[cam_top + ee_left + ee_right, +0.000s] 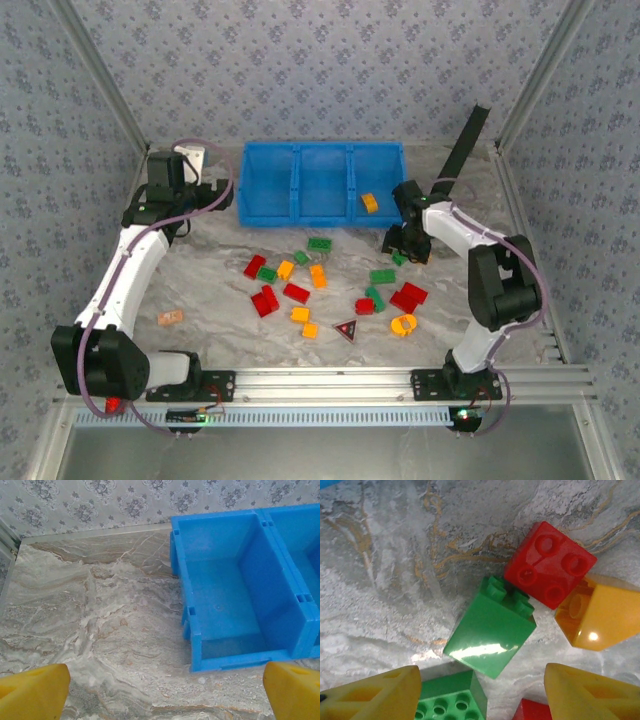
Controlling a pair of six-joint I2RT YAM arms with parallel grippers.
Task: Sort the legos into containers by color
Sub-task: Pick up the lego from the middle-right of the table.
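**A:** How far along is the sorting?

**B:** Barely begun, I'd judge. One yellow-orange brick [370,203] lies in the right-hand compartment of the blue tray [300,217], at the top centre of the overhead view. The other legos [296,292] lie scattered on the bench [215,285] below the tray, across the middle of the frame.

**A:** And the arms?

**B:** The left pincer [165,680] hangs wide open with nothing between its fingers, near the tray's left end. Its camera looks into the left compartment, which has a bare floor. The right pincer [482,680] sits low over a small cluster just below the tray's right end. Its fingers stand apart and clamp nothing.

**A:** What lies under it?

**B:** In the right wrist view, a green studded brick [451,700] sits at the bottom edge, between the fingers and just beside the left one. A green sloped brick [490,630] is in the centre. A red brick [549,565] sits just beside it at upper right, and an orange piece [597,612] lies against the red one at the right edge.

**A:** So which step is this?

**B:** Picking up a green one, by my reading. I can't tell which of the two it is after.

**A:** What does the next move call for?

**B:** Centre the jaws on one green brick, come down and close on that brick alone, since its neighbours crowd in. Then lift it and carry it to a compartment other than the one holding the yellow-orange brick.
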